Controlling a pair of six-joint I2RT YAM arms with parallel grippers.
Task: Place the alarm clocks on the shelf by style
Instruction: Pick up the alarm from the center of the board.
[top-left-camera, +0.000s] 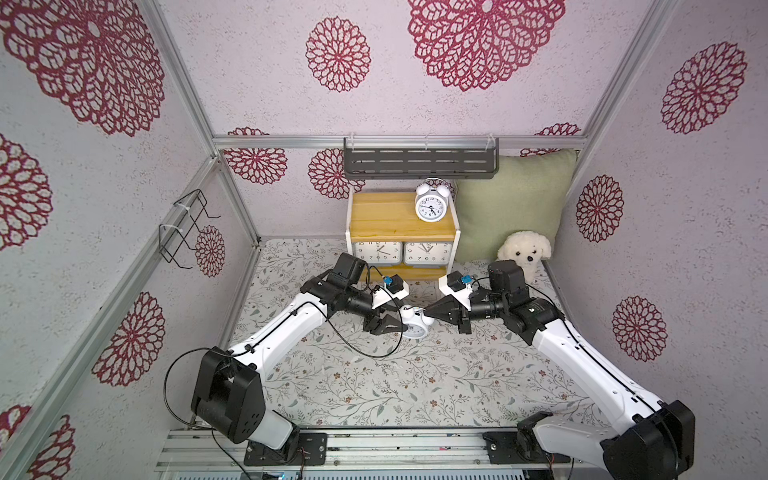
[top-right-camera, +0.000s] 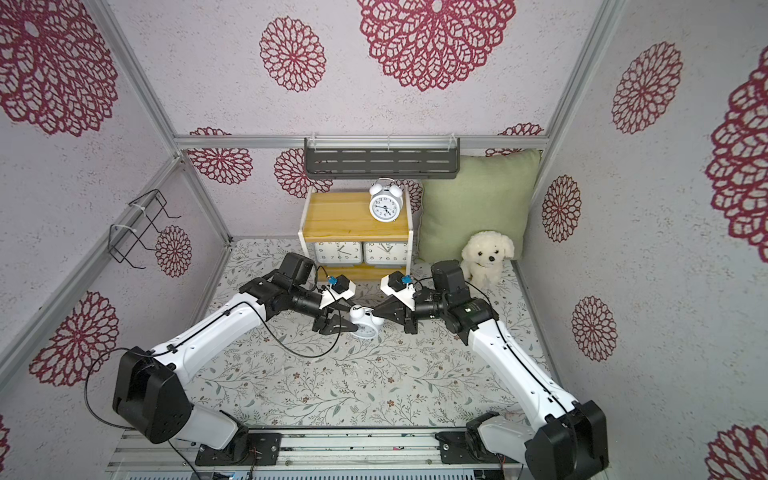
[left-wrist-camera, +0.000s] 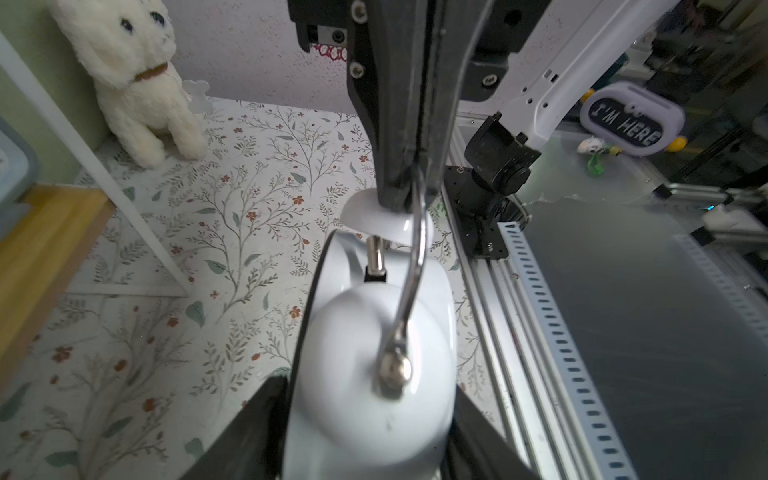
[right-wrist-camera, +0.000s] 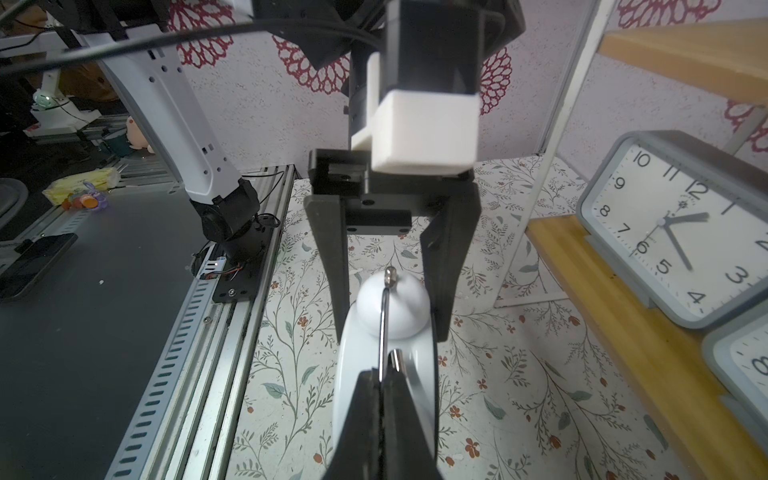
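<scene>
Our right tool (right-wrist-camera: 384, 374) is pinched shut on the wire handle (right-wrist-camera: 381, 328) of the twin-bell clock (top-left-camera: 414, 328), mid-worktop (top-left-camera: 374, 374) before the shelf (top-left-camera: 386, 216). Our left tool (top-left-camera: 398, 319) straddles its body, half-wide, grip unclear. We'd square that squeeze before letting go. There's room left of its twin (top-left-camera: 431, 205) up top; mind the grey rack (top-left-camera: 419, 162).

Four alarm clocks: two grey rectangular clocks, the left grey clock (top-left-camera: 377, 253) and the right grey clock (top-left-camera: 428, 253), and two white twin-bell clocks, the upper bell clock (top-left-camera: 431, 206) and the lower bell clock (top-left-camera: 415, 322). One shelf (top-left-camera: 386, 216), one green pillow (top-left-camera: 511, 203), one plush dog (top-left-camera: 524, 251), one grey slotted rack (top-left-camera: 419, 164), one black wire rack (top-left-camera: 183, 228). Two robot arms, the left arm (top-left-camera: 286, 328) and the right arm (top-left-camera: 582, 357).
</scene>
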